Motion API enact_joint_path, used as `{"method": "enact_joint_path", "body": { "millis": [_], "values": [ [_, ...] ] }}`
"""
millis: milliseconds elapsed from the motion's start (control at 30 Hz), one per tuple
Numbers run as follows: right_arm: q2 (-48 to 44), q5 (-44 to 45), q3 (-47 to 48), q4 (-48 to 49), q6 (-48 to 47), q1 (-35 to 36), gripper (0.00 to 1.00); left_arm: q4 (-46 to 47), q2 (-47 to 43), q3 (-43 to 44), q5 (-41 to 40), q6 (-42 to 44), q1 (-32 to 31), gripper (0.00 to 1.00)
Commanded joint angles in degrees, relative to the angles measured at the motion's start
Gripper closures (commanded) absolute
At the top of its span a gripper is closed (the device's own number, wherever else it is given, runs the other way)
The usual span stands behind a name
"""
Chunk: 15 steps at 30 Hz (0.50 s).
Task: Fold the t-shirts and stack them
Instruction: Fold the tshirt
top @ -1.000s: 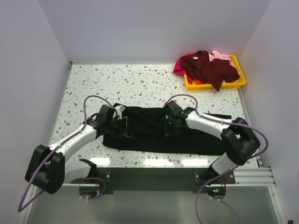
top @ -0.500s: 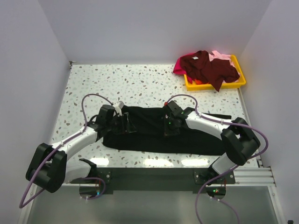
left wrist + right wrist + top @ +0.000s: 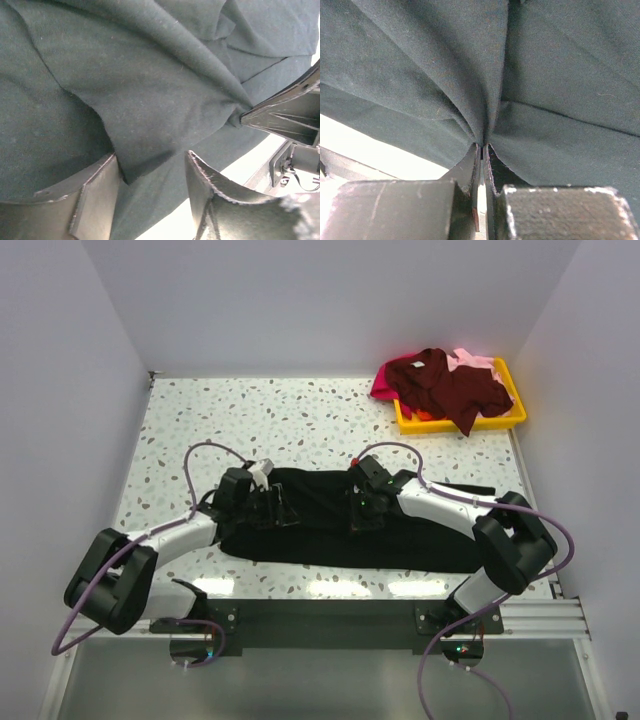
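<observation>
The large black t-shirt [image 3: 420,545] lies spread across the near part of the table. My left gripper [image 3: 280,508] is over its left part. In the left wrist view the left gripper [image 3: 152,175] is open, and a loose edge of the black cloth [image 3: 125,75] hangs between the jaws. My right gripper [image 3: 360,512] is over the shirt's middle. In the right wrist view it [image 3: 483,146] is shut on a pinched fold of the black cloth [image 3: 560,75]. The right gripper's fingers [image 3: 285,112] show at the right of the left wrist view.
A yellow tray [image 3: 510,422] stands at the far right corner. It holds a crumpled dark maroon shirt [image 3: 450,385], a magenta one [image 3: 383,385] and a pale pink one [image 3: 475,360]. White walls close the table on three sides. Purple cables loop over both arms.
My left gripper has moved right over the black shirt, closer to the right gripper. The right gripper has stayed where it was, still shut on the cloth.
</observation>
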Motion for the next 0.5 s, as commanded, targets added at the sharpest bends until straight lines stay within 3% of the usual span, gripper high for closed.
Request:
{"method": "enact_joint_path", "body": {
  "millis": [0,233,333,467],
  "values": [
    [-1.1,-1.0,1.0,1.4,0.9,0.3,1.00,5.7,1.3,-1.2,0.9,-0.6,-0.5,0.43],
    [-1.5,-1.0,1.0,1.4,1.1,0.3,1.00,2.4,1.3,-0.1,2.2,-0.3,-1.0,0.85],
    [-1.9,-0.9,1.4,0.8,1.0,0.3,1.00,-3.7,0.1,2.1,2.7,-0.4,-1.0,0.96],
    [-2.2,-1.3,1.7,0.2,0.9,0.4,1.00,-12.4,1.1,4.7,6.1,-1.8,-1.0,1.00]
  ]
}}
